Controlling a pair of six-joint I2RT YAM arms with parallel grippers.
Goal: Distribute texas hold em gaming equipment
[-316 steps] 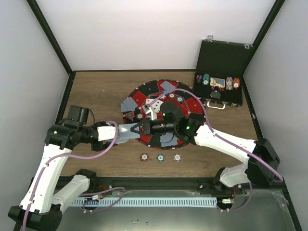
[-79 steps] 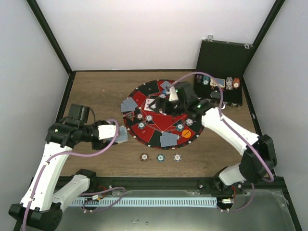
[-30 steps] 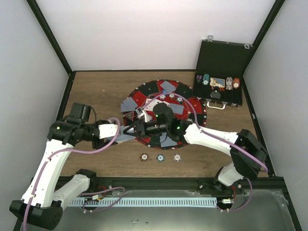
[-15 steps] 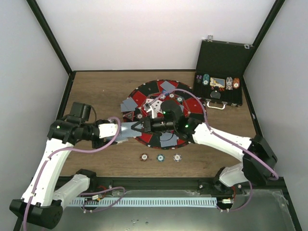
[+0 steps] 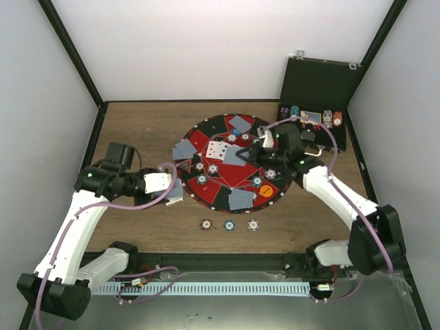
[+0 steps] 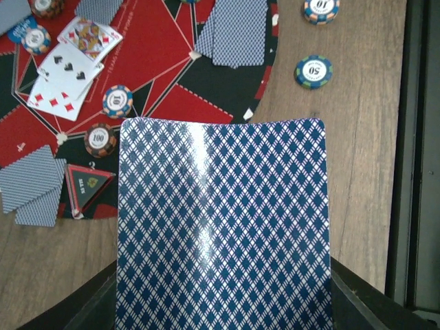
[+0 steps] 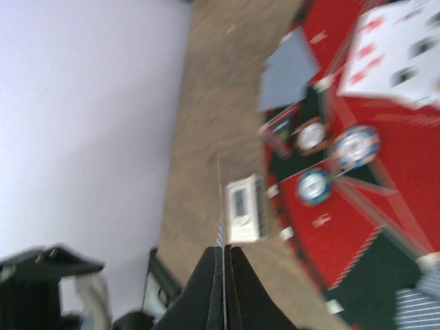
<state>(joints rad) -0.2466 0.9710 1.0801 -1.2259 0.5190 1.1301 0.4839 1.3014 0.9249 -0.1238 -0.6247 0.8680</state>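
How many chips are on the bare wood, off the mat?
3, in a row by the mat: left chip, middle chip, right chip. Others may be hidden.

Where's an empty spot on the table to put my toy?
Bare table lies far left, between the back wall and the mat, and near right, between the chip row and the right arm. The mat is crowded with cards.

I see face-up cards at the centre of the mat, face-down pairs round its rim, three chips near the tabletop's near edge.
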